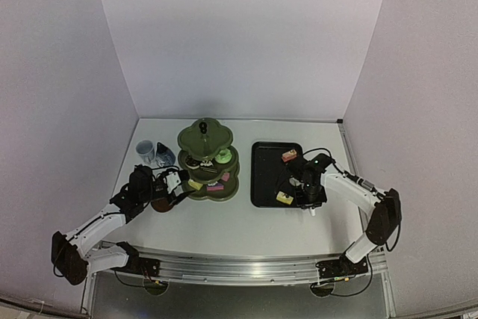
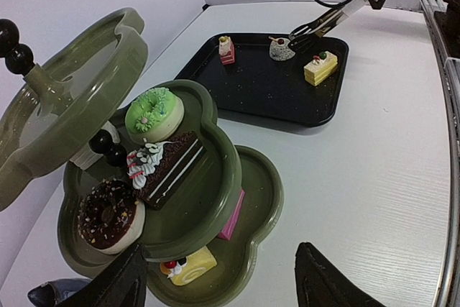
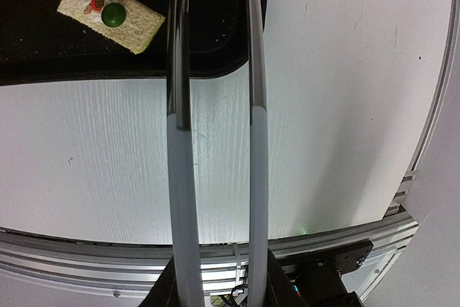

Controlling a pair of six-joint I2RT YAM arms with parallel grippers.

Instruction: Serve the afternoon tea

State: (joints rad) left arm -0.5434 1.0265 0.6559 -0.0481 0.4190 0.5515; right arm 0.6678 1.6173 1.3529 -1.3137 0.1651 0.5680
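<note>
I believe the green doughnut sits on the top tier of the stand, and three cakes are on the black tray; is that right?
Not quite: the green doughnut sits on the middle tier of the stand, beside the chocolate slice, as the left wrist view shows. Three cakes are indeed on the black tray.

The stand (image 2: 205, 203) is olive-green, the tray (image 2: 266, 95) black, the tongs (image 3: 183, 199) white; the iced doughnut (image 2: 153, 113) is green, the chocolate doughnut (image 2: 108, 213) brown with pale sprinkles, the layered slice (image 2: 169, 167) dark with white stripes.
</note>
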